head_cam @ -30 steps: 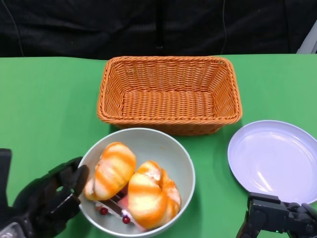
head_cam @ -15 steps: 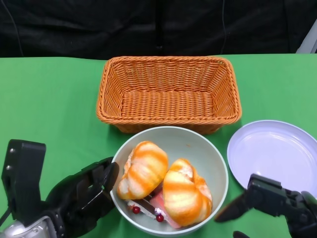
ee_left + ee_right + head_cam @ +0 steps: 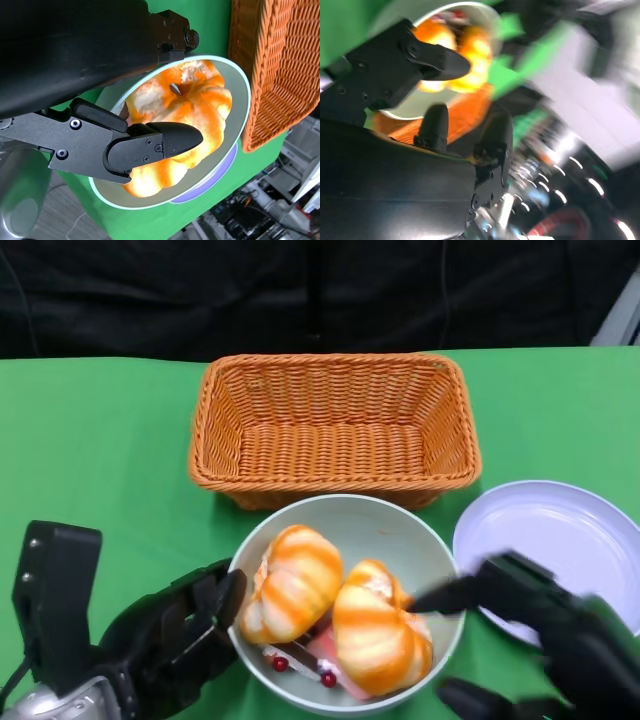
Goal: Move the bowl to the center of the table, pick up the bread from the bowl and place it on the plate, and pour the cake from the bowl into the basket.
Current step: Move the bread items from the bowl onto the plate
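Head view puts your bowl (image 3: 347,602) just in front of the basket (image 3: 335,427), about midway across the green tabletop (image 3: 95,450), so you can judge the first step as good as done. Both bread rolls (image 3: 292,583) sit in the bowl with the cake (image 3: 322,650) tucked under them, a pink slice with red berries showing. The plate (image 3: 555,545) to the right holds nothing, and so does the basket. Your left hand (image 3: 175,638) rests against the bowl's left rim, fingers spread wide open; it does not grip the wall. Your right hand (image 3: 545,625) is blurred, fingers spread, holding nothing, one finger reaching over the bowl's right rim toward the nearer roll. Bread to plate and cake to basket both remain.
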`<state>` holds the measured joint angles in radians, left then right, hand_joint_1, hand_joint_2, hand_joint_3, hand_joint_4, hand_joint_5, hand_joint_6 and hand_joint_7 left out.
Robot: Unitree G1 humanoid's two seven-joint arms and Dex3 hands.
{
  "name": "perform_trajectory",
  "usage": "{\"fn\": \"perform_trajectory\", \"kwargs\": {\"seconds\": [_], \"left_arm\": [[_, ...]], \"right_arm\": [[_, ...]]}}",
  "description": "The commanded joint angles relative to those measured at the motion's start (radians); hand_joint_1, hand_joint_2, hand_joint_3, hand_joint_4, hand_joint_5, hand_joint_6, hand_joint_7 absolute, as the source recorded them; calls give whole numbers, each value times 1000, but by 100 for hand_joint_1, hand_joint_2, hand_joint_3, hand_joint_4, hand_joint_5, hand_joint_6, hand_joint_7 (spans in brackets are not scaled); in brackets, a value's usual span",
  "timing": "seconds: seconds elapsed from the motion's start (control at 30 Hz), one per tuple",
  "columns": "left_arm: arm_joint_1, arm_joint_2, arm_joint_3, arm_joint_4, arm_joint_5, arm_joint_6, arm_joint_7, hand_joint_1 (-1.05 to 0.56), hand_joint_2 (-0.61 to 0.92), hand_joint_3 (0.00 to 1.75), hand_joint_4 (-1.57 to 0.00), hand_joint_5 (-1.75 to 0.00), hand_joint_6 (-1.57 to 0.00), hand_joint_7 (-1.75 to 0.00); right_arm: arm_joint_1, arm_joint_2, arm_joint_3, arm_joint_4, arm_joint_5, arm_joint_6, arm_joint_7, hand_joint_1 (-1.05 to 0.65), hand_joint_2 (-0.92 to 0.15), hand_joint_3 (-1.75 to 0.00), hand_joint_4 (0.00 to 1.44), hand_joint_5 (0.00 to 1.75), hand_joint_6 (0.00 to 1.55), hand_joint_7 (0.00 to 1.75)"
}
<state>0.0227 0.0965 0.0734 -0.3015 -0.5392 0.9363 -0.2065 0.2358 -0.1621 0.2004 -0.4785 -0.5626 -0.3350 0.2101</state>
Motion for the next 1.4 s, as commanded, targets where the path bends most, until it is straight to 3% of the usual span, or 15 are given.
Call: {"fn": "perform_trajectory", "kwargs": {"seconds": [0.03, 0.27, 0.57, 0.83, 1.23, 1.33, 1.37, 1.4], "left_arm": [[12, -3, -18, -15, 9, -5, 8, -68, 92, 60, 0, 0, 0, 0], [8, -4, -29, -21, 4, 7, 6, -67, 92, 60, 0, 0, 0, 0], [10, -4, -36, -25, 12, 1, 7, -65, 92, 60, -2, -1, -2, -1], [3, -15, -43, -30, 17, 14, 26, -64, 92, 59, -3, -2, -4, -1], [6, -52, -72, -16, 53, -26, 66, -55, 92, 75, -11, -6, -12, -3], [19, -46, -89, -21, 91, -79, 67, -59, 92, 76, -10, -5, -11, -2], [25, -39, -108, -33, 128, -109, 82, -61, 92, 75, -12, -6, -12, -3], [34, -33, -131, -42, 178, -150, 104, -64, 92, 74, -14, -7, -14, -3]], "right_arm": [[-83, 31, 62, -9, -104, 109, 26, -49, -76, -10, 0, 121, 1, 104], [-174, 51, 112, 83, -141, 171, -24, -44, -74, -5, 0, 117, 0, 103], [-216, 29, 139, 169, -178, 173, -97, -44, -80, -5, 0, 107, 0, 94], [-283, 19, 173, 318, -219, 166, -172, -47, -86, -2, 0, 80, 1, 67], [-386, 22, 232, 538, -244, 165, -261, -49, -90, 0, 1, 72, 20, 29], [-402, 23, 236, 573, -235, 160, -280, -45, -90, 0, 9, 76, 27, 26], [-407, 23, 233, 587, -226, 150, -293, -40, -90, 0, 19, 79, 35, 28], [-410, 27, 227, 601, -211, 136, -314, -29, -91, -1, 44, 90, 53, 34]]}}
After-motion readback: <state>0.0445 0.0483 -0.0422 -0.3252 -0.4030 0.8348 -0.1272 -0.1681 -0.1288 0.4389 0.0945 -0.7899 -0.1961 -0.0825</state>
